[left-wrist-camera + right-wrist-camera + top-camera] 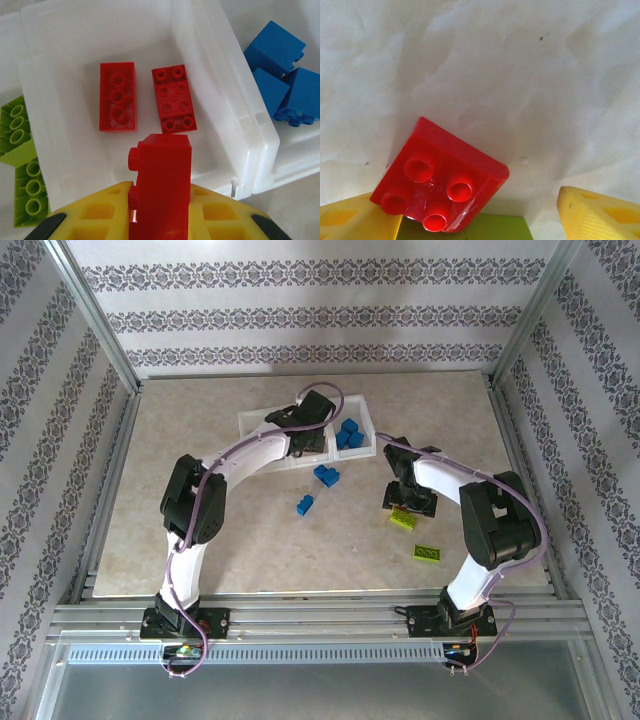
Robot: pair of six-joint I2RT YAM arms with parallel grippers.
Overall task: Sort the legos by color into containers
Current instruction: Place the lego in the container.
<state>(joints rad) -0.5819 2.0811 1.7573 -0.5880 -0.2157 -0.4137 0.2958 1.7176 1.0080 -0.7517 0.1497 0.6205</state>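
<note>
beige marbled table [208, 566] sitting inside patterned walls [300, 315], glossy studded red brick [162, 165] getting pinched tight by left gripper [160, 205], right gripper [475, 212] hanging wide open, holding nothing

L hand [160, 212] clamped, L arm [255, 452] stretched fwd, R hand [479, 220] spread, R arm [490, 520] bent

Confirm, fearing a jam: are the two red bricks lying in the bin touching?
Apart: left wrist view shows bin floor between upturned brick and studded brick.

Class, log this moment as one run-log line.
left gripper: shut on tall red brick, at middle bin | right gripper: open, over square red brick by lime plate
</note>
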